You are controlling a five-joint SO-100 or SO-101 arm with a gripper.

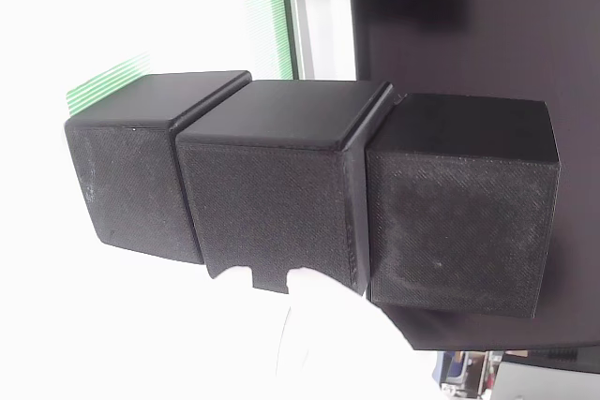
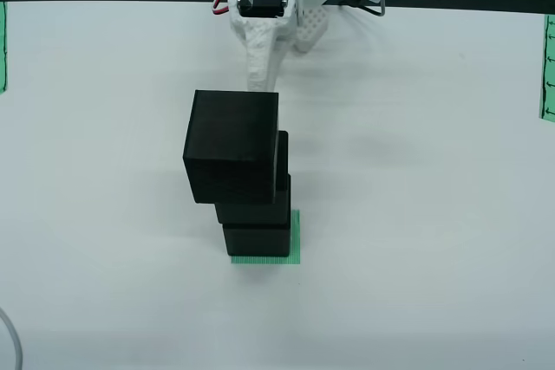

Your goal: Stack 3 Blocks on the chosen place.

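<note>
Three black cubes stand stacked on the green striped patch [image 2: 296,240]. In the overhead view the bottom cube [image 2: 257,240] sits on the patch, the middle cube [image 2: 256,210] on it, and the top cube [image 2: 232,155] looms largest, shifted a little left. The gripper view shows the stack lying sideways: bottom cube [image 1: 136,175] by the patch [image 1: 108,77], middle cube [image 1: 272,185], top cube [image 1: 459,208]. My gripper [image 2: 258,75] hangs just beyond the stack, its tip hidden behind the top cube. Two white fingertips show, overlapping the middle cube's edge, with nothing held.
A long green striped strip [image 1: 262,7] and a big black panel [image 1: 450,16] lie behind the stack. Green strips mark the left edge [image 2: 3,45] and right edge [image 2: 548,67] of the white table. A thin cable [image 2: 13,344] curls at the lower left.
</note>
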